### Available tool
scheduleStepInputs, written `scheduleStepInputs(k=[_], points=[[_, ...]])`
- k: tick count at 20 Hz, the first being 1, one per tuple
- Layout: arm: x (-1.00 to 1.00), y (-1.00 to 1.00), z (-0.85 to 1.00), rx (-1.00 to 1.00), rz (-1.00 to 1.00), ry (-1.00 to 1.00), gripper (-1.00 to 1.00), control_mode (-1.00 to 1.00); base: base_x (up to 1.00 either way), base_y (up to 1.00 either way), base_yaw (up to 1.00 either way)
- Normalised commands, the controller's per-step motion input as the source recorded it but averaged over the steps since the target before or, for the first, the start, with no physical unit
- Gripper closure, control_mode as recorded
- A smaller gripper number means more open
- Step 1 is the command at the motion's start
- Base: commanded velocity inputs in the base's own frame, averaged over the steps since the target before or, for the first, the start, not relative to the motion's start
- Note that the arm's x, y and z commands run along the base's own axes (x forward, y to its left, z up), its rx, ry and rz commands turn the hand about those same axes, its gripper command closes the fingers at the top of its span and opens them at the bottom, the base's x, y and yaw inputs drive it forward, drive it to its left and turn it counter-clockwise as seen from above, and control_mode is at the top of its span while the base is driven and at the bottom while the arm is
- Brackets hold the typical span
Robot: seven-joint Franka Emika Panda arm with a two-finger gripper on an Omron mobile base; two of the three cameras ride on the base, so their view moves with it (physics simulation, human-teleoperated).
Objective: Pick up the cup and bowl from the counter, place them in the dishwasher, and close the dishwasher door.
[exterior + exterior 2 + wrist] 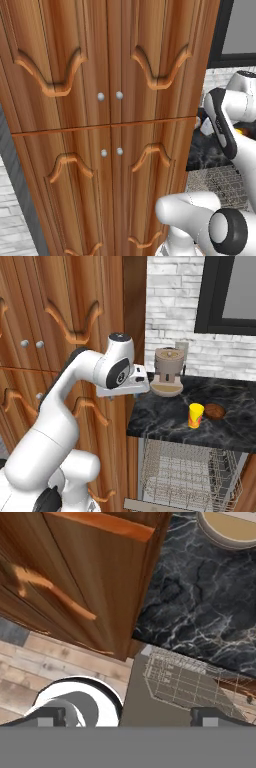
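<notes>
End effector [127,717] spread, holding nothing, well short of cup [196,415]: reach across surface [165,416], descend over cup, avoid bowl [215,410].

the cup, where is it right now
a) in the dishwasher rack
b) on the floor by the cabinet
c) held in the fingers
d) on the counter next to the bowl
d: in the right base view the yellow cup stands upright on the black counter, just left of the reddish-brown bowl, above the dishwasher rack, which holds no dishes.
</notes>
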Motion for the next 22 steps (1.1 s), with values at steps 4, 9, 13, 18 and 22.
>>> scheduleStepInputs(k=[4, 9, 13, 18, 22], points=[[0.00, -0.46, -0.21, -0.14, 0.00, 0.00, -1.00, -1.00, 0.00, 0.00, 0.00], [0.00, -0.47, -0.24, -0.07, 0.00, 0.00, -1.00, -1.00, 0.00, 0.00, 0.00], [0.00, -0.53, -0.24, -0.02, 0.00, 0.00, -1.00, -1.00, 0.00, 0.00, 0.00], [0.04, -0.53, -0.25, 0.00, 0.00, 0.00, -1.00, -1.00, 0.00, 0.00, 0.00], [0.14, -0.51, -0.25, 0.00, 0.00, 0.00, -1.00, -1.00, 0.00, 0.00, 0.00]])
